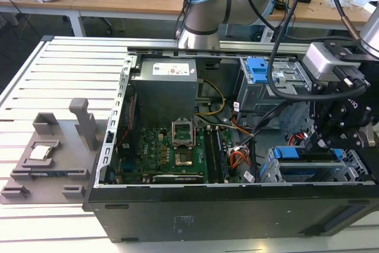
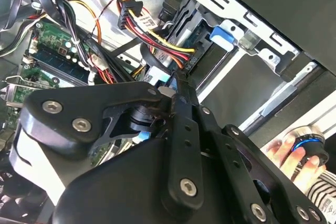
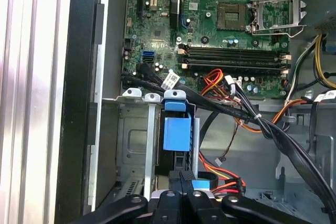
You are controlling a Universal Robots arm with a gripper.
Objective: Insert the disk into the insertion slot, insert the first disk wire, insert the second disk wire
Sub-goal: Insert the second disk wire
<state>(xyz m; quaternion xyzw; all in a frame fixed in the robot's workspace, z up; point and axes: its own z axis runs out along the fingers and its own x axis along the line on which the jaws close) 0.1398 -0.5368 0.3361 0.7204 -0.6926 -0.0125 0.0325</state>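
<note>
Blue-framed disk (image 1: 308, 159) seated in insertion slot (image 1: 269, 173), approx 4 o'clock in case; claw (image 3: 185, 179) closed on black connector.

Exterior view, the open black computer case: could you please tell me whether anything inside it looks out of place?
On the green motherboard, the square processor socket lies uncovered, with its silver metal retention frame swung open beside it. Nothing else looks damaged or askew.
</note>
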